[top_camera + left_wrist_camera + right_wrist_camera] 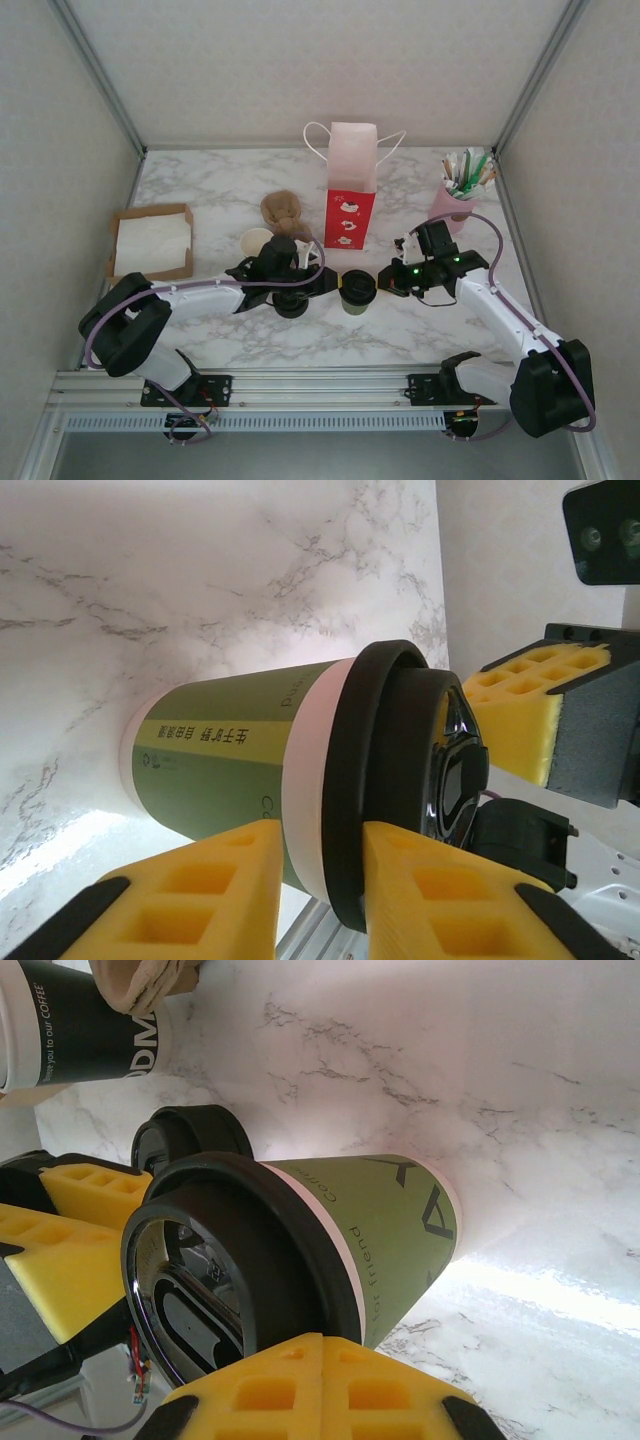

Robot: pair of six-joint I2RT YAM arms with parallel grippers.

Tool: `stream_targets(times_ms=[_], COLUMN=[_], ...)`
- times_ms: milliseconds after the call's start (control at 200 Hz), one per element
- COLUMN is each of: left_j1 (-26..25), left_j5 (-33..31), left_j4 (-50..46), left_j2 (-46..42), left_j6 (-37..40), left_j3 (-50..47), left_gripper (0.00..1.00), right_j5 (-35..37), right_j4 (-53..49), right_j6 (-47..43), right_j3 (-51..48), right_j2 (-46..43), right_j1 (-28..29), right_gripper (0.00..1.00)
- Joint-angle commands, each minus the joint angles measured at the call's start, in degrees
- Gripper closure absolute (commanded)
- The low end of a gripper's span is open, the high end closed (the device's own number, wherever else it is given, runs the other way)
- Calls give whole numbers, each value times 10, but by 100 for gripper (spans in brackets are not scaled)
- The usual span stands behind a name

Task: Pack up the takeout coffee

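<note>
The takeout coffee (357, 290) stands unpacked on the tabletop (440, 320), on the near side of the red paper bag (351, 190). The left end effector (326, 282), narrowly parted, and the right end effector (386, 283), closed and empty, flank it. Grasping and bagging seem left to do.

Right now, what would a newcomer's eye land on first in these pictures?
The takeout coffee, olive-green with a black lid, stands upright mid-table, flanked closely by the left gripper and the right gripper. Behind it rises a tall red and pink paper bag with white handles. At the back right sits a pink cup bristling with straws and sticks.
</note>
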Motion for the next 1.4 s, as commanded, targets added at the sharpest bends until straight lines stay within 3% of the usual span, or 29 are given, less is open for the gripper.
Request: stream_targets(times_ms=[0, 921, 1117, 1397], left_j1=[-5, -11, -15, -21], left_j5=[0, -6, -18, -19], left_j4=[-5, 42, 1, -26], left_j2=[12, 33, -4, -23], left_j6=[-5, -30, -20, -19], left_j3=[-21, -65, -38, -32], left_gripper=[75, 80, 67, 58], right_j5=[-1, 10, 17, 27], right_j4=[-3, 1, -3, -6], right_j6=[4, 2, 2, -12], right_j3=[11, 9, 17, 50], right_j2=[10, 35, 34, 57], right_j1=[13, 21, 21, 21], right_gripper=[100, 100, 100, 100])
